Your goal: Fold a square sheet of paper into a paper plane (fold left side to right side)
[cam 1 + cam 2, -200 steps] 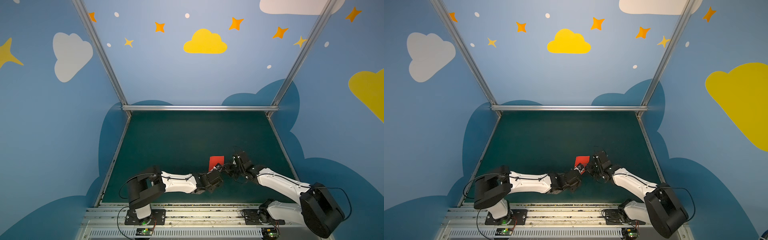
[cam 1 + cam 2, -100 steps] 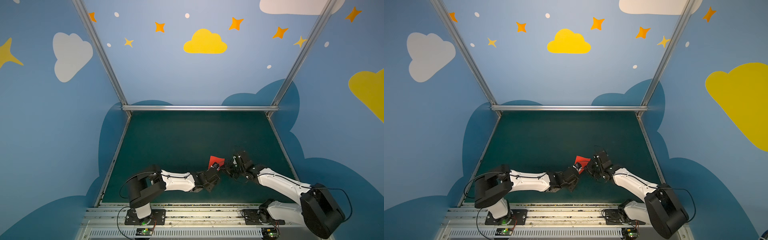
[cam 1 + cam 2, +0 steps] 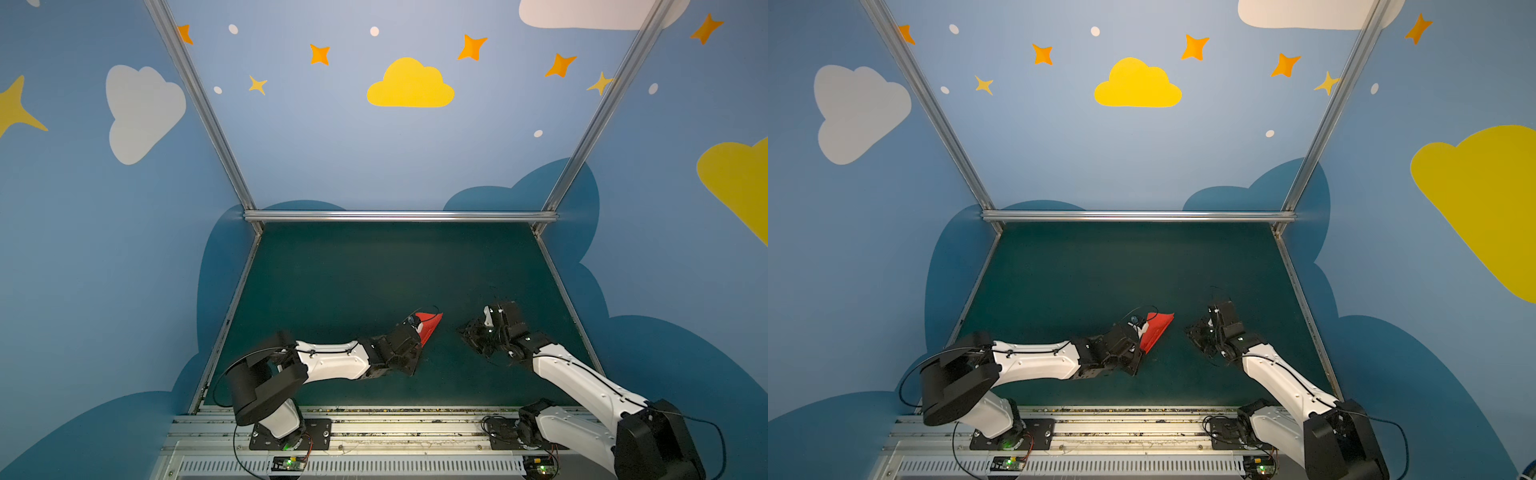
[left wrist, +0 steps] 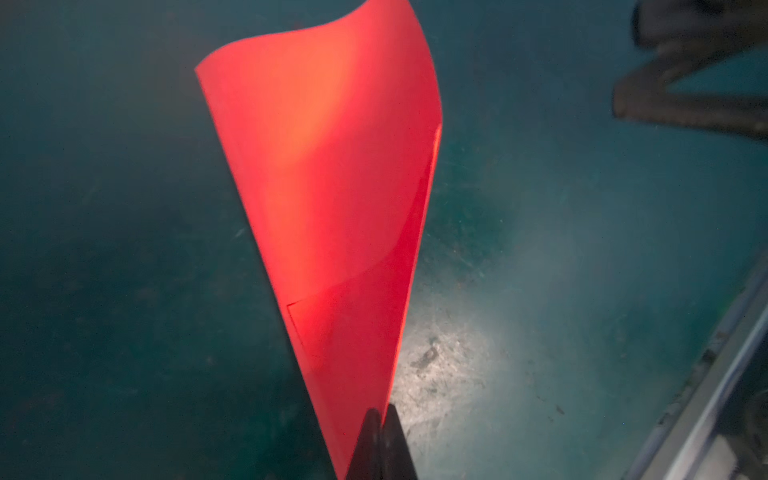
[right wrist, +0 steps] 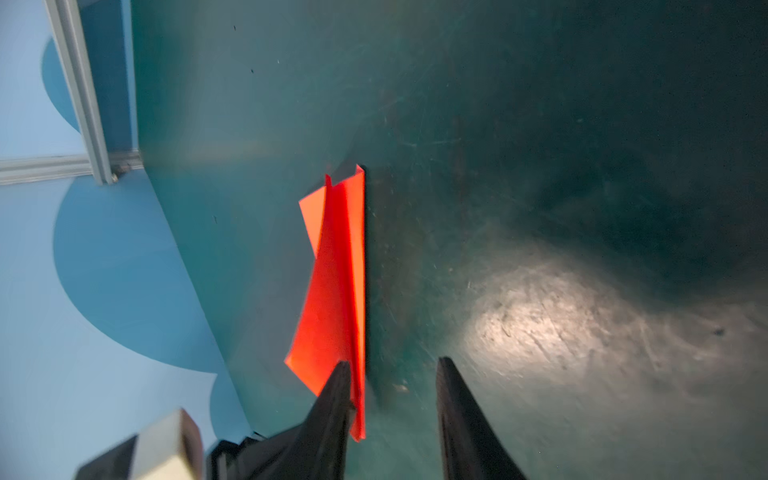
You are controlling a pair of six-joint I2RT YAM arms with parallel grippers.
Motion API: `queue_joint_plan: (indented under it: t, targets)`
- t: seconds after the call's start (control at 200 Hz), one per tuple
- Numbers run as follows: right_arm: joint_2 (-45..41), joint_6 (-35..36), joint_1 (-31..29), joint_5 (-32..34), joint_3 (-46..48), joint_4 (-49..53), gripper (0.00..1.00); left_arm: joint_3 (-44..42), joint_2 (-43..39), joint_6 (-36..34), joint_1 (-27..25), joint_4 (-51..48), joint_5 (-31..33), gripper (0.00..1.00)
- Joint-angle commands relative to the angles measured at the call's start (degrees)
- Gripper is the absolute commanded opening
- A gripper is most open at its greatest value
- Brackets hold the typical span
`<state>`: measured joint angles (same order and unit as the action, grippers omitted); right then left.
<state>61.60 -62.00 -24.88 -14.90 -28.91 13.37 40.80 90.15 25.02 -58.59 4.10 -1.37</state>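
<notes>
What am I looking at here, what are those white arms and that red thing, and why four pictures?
Two white robot arms, the left arm and the right arm, are mounted at the near edge of a dark green table in a blue booth. The two wide pictures come from two cameras overhead. The two close-ups come from a small camera on each arm's wrist. The only loose thing is a red paper, folded to a pointed dart shape. The left jaws are shut on its narrow end. The right jaws stand open, holding nothing, apart from the paper.

Smooth glossy red paper plane [image 4: 332, 187], scuffed matt green tabletop [image 3: 374, 270], brushed metal rail [image 3: 399, 215]
</notes>
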Motion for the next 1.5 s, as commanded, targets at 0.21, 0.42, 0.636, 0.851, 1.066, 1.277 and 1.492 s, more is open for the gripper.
queue_joint_plan:
  t: [0.21,0.42,0.636,0.851,1.066,1.277,1.492]
  targets:
    - [4.9,11.1,-0.3,-6.2,0.9,-0.8,0.33,-4.0,-1.7,4.7,2.5,5.6,-6.5,0.03]
    - [8.5,16.1,-2.2,-7.3,-0.5,-3.1,0.33,-6.4,-1.5,7.2,4.2,9.1,-9.1,0.03]
    - [12.8,20.1,-5.3,-8.0,-3.2,-4.8,0.31,-8.0,-0.9,9.2,6.0,12.1,-12.8,0.03]
    - [18.0,22.3,-8.0,-9.5,-6.8,-6.7,0.24,-10.0,-0.7,11.2,7.8,15.5,-15.1,0.03]
    - [22.2,24.0,-11.1,-10.5,-10.9,-7.8,0.13,-10.8,0.0,12.1,9.0,17.3,-16.9,0.03]
    - [25.5,24.5,-13.8,-10.5,-13.8,-8.7,0.05,-11.6,-0.4,12.2,9.9,17.6,-17.8,0.03]
    - [28.8,24.2,-15.0,-10.0,-15.8,-9.6,0.03,-12.0,-0.7,12.2,10.2,17.5,-18.1,0.03]
